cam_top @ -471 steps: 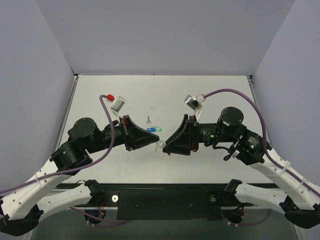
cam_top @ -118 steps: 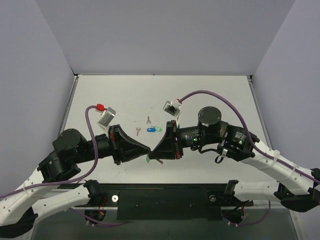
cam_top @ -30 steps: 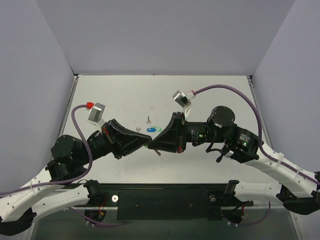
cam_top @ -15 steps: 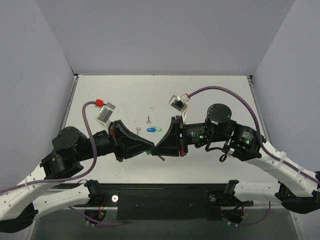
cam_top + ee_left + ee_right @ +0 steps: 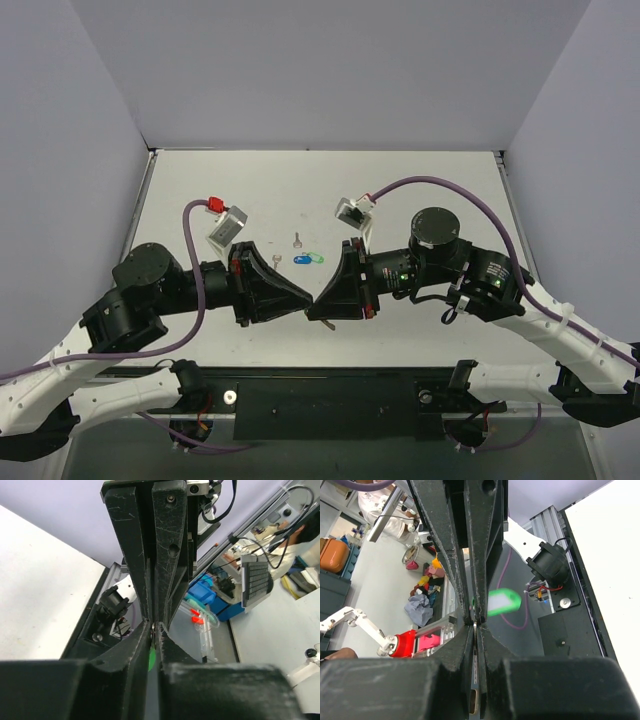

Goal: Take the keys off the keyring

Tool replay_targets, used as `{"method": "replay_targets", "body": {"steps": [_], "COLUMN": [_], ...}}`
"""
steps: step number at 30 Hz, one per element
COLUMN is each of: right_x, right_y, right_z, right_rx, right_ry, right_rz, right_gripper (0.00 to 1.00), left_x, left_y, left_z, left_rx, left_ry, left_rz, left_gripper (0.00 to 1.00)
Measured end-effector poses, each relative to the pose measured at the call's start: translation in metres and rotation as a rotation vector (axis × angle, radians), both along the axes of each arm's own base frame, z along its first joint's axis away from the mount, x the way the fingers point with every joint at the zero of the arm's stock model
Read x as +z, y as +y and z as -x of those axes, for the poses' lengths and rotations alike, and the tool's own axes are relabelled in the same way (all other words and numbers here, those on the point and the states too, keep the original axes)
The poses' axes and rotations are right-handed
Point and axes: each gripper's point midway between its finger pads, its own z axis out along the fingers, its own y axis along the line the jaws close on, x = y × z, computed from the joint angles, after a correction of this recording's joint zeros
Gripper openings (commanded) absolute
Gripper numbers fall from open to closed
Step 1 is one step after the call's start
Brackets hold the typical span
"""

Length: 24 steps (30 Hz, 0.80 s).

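Note:
My left gripper (image 5: 305,299) and right gripper (image 5: 321,301) meet tip to tip above the table's near middle. In the left wrist view my left gripper (image 5: 152,625) is opening around a thin metal piece. In the right wrist view my right gripper (image 5: 475,623) is shut on a flat silver key (image 5: 475,680) seen edge-on. A green tag (image 5: 504,601) dangles blurred below the tips; it shows as a sliver (image 5: 151,657) in the left wrist view. On the table lie two bare keys (image 5: 297,239) (image 5: 276,260), a blue key (image 5: 302,259) tag and a green key (image 5: 318,256) tag.
The white table (image 5: 430,190) has walls on three sides. A black rail (image 5: 330,395) runs along the near edge between the arm bases. Purple cables (image 5: 400,186) loop above both wrists.
Over the last second the joined grippers shifted slightly right and toward the near edge. The left wrist rolled. The green tag below the tips no longer shows from above. The keys on the table have not moved.

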Motion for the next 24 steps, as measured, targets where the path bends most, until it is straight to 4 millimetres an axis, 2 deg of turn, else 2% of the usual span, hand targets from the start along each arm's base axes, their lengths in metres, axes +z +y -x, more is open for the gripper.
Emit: {"method": "replay_targets", "body": {"steps": [1,2,3,9,17,21,24], "right_x": [0.000,0.000,0.001,0.006,0.012,0.016,0.020], "right_y": [0.000,0.000,0.001,0.004,0.006,0.007,0.008], "right_z": [0.000,0.000,-0.002,-0.009,-0.012,-0.014,-0.017], "right_rx": [0.000,-0.001,-0.009,-0.043,-0.058,-0.069,-0.082], "right_ry": [0.000,-0.001,-0.005,-0.024,-0.036,-0.042,-0.045], "right_rz": [0.001,0.001,-0.003,-0.028,-0.051,-0.067,-0.082], "right_gripper": [0.00,0.00,0.00,0.00,0.00,0.00,0.00], "left_x": [0.000,0.000,0.000,0.003,0.017,0.005,-0.004], "left_y": [0.000,0.001,0.003,0.016,0.044,0.041,0.034], "left_z": [0.000,-0.001,0.001,0.004,-0.005,-0.016,-0.025], "left_rx": [0.002,0.006,0.006,0.036,0.162,0.209,0.228], "left_ry": [0.000,-0.003,-0.003,-0.007,-0.015,0.026,0.056], "left_rz": [-0.001,-0.001,-0.002,0.027,0.254,0.319,0.326], "left_gripper": [0.45,0.66,0.77,0.80,0.82,0.76,0.75]}}
